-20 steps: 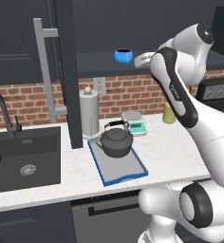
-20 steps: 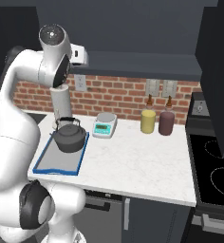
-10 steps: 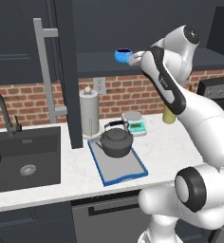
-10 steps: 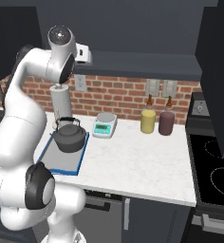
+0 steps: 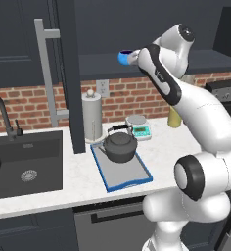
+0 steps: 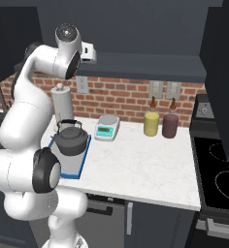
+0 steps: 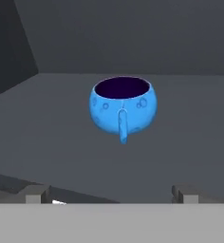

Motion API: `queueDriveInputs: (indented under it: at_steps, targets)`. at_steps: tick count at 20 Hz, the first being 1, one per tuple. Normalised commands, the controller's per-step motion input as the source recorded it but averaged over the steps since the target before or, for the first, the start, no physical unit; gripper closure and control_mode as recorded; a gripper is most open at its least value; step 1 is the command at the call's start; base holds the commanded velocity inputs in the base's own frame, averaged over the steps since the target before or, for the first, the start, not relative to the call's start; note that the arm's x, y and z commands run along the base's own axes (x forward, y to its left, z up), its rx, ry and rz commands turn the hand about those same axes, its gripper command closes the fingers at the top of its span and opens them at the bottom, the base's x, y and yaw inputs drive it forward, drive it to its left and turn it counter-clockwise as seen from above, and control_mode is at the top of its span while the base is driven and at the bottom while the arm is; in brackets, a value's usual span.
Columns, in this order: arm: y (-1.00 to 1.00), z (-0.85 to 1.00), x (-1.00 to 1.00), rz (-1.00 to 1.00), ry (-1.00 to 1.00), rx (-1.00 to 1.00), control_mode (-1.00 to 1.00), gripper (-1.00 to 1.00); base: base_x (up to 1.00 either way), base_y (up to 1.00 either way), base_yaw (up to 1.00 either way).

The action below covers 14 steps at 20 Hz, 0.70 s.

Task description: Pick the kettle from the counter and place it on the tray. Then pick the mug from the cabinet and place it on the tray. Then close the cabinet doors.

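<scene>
The bright blue mug (image 7: 123, 107) stands on the dark cabinet shelf (image 7: 61, 142), its small handle turned toward the hand. My gripper (image 7: 111, 194) is open just short of it, with its fingertips (image 7: 37, 192) wide apart and nothing between them. In the left base view the mug (image 5: 125, 57) sits on the shelf beside the gripper (image 5: 135, 58). The dark grey kettle (image 5: 120, 147) rests upright on the blue-rimmed tray (image 5: 132, 174) on the white counter (image 5: 171, 142). The open left cabinet door (image 5: 71, 73) with its bar handle (image 5: 49, 73) juts forward.
A paper-towel cylinder (image 5: 93, 117) and a small scale (image 5: 138, 126) stand behind the tray. A black sink (image 5: 24, 166) with a faucet lies to the left. A yellow jar (image 6: 151, 123) and a maroon jar (image 6: 170, 126) stand by the wall, next to the stove (image 6: 223, 179).
The arm has risen and stretched toward the cabinet shelf, which brings the open hand close to the mug. Kettle and tray have stayed in place.
</scene>
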Motion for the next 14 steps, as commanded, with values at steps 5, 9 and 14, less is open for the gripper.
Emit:
queueDriveInputs:
  at_steps: [5, 9, 14]
  targets:
    - [0.04, 0.00, 0.26, 0.00, 0.00, -0.01, -1.00, -1.00, 0.00, 0.00, 0.00]
    - [0.05, 0.00, 0.19, 0.00, 0.00, -0.01, -1.00, -1.00, 0.00, 0.00, 0.00]
    - [0.07, -0.03, 0.23, 0.00, 0.00, -0.01, -1.00, -1.00, 0.00, 0.00, 0.00]
